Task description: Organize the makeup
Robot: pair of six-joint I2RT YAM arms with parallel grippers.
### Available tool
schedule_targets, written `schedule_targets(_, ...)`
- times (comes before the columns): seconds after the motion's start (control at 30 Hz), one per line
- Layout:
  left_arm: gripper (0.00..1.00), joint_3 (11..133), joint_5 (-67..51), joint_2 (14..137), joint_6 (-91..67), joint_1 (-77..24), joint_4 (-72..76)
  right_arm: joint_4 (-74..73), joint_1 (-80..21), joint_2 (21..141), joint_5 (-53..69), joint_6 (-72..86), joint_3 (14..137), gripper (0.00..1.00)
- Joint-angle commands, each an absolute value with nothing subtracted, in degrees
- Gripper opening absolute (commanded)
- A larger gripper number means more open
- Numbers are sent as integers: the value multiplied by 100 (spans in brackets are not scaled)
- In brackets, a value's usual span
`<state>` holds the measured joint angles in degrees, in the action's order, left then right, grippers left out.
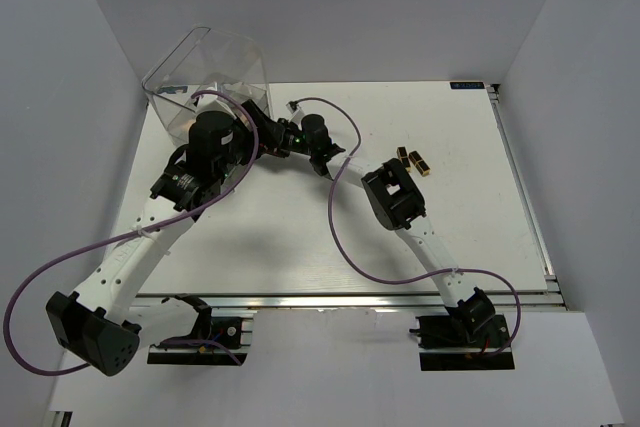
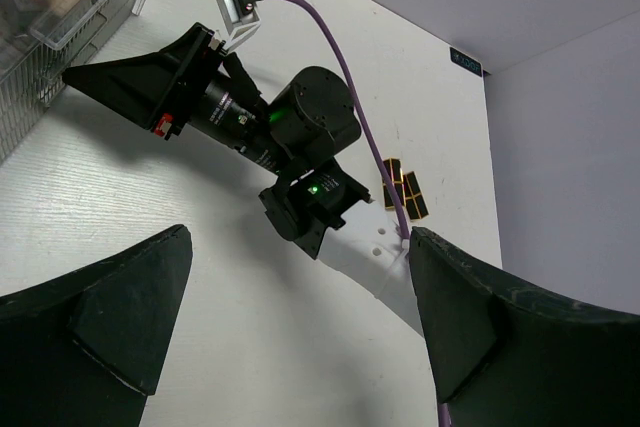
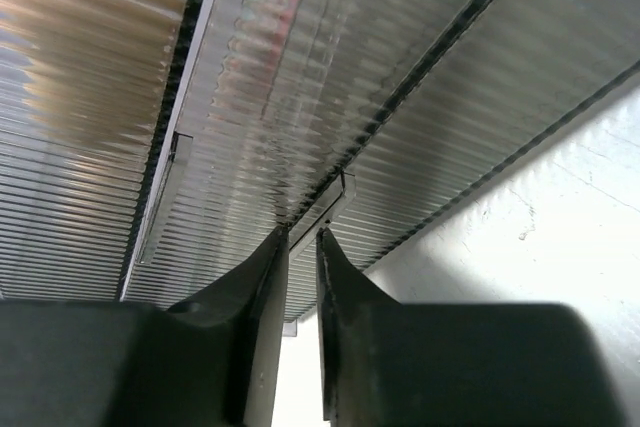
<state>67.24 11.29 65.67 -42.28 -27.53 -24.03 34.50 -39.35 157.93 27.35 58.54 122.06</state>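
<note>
Two black-and-gold lipstick tubes (image 1: 414,160) lie on the white table right of centre; they also show in the left wrist view (image 2: 404,188). My right gripper (image 3: 303,234) reaches to the front of the clear drawer box (image 1: 205,72). Its fingers are closed to a narrow gap on a clear drawer handle (image 3: 322,207). In the left wrist view the right gripper (image 2: 80,77) points at the box front (image 2: 40,37). Tan and pinkish shapes show blurred through the ribbed plastic (image 3: 70,77). My left gripper (image 2: 300,247) is wide open and empty above bare table. No sponges or palettes show clearly.
The right arm's wrist and purple cable (image 2: 330,37) stretch across the table's middle in front of the left gripper. The left arm's big black joint (image 1: 215,139) sits just in front of the box. White walls close in the table at left, back and right.
</note>
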Motion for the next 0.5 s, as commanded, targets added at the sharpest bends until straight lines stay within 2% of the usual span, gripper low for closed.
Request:
schedule_targets(0.0, 98, 6873, 1063, 6495, -4245, -2725, -2408, 3753, -4008, 15908, 2619, 5845, 12410, 18)
schedule_targets(0.03, 98, 6864, 1063, 6495, -4245, -2725, -2391, 3762, -4008, 15900, 2628, 5845, 12410, 12)
schedule_targets(0.07, 98, 6847, 1063, 6486, -4254, -2725, -2391, 3779, -4008, 15899, 2628, 5862, 12410, 11)
schedule_targets(0.47, 98, 6733, 1046, 6416, -4306, -2725, -2294, 4245, -3841, 15548, 2804, 5941, 11734, 6)
